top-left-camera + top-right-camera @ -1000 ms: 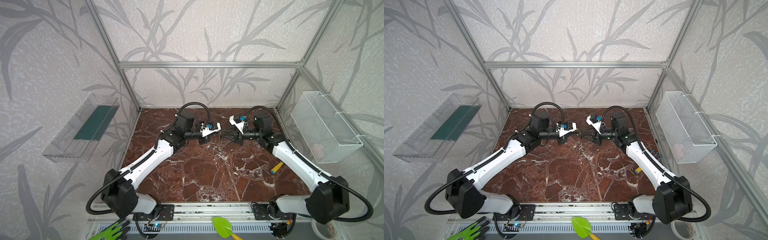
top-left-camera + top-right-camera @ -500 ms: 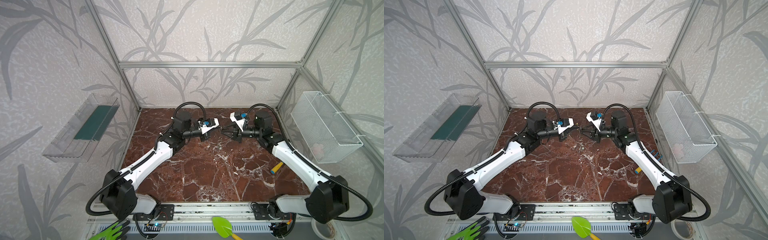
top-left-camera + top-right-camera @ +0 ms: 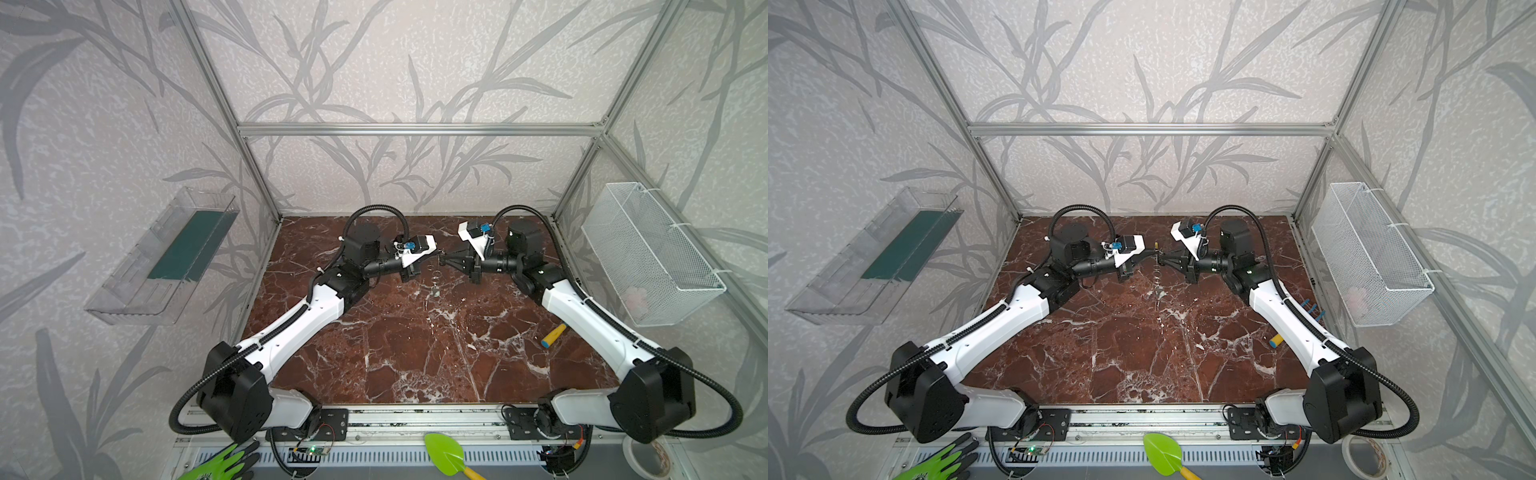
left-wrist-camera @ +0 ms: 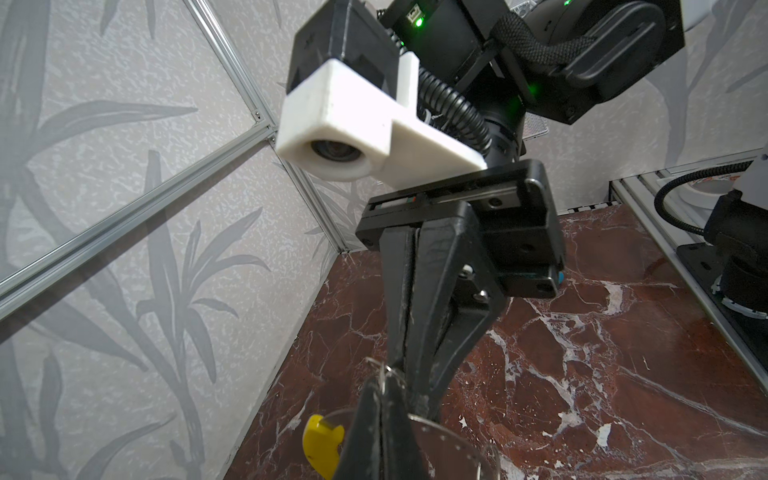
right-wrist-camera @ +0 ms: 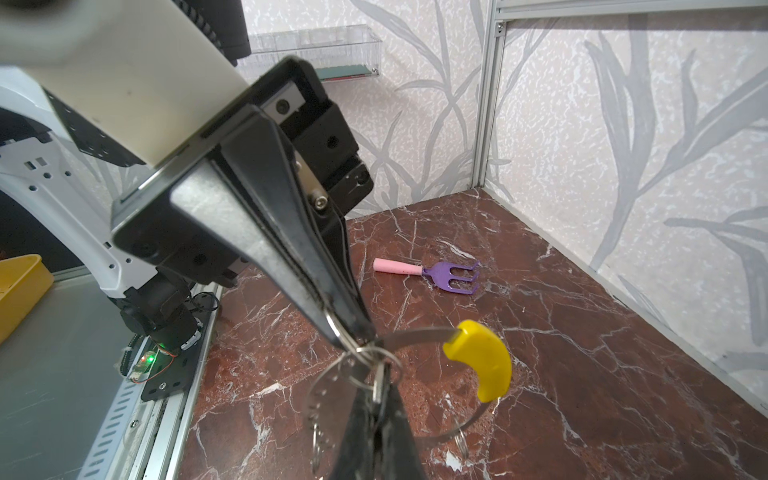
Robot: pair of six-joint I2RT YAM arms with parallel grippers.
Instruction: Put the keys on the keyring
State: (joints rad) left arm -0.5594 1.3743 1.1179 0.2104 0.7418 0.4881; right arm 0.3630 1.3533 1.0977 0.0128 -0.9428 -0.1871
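Noted left gripper [image 5: 351,332] clamped shut on thin grey notched keyring [image 5: 419,333], mid-air over marble table [image 3: 415,353], hoop edge-on along 12–6 in both top views, glossy yellow sleeve [image 5: 482,361] on 12 o'clock arc. Saw right gripper [image 4: 403,370] closed too, at 3 o'clock of hoop, tip-to-tip, apparently pinching small silvery keys [image 3: 436,289] dangling toward 6. Judged both arms equally near; threading next.

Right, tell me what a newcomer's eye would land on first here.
The left gripper and right gripper meet tip to tip, both shut, above the back middle of the marble table. From that pinch hangs the keyring, its bright yellow sleeve the loudest colour, with the keys dangling beneath.
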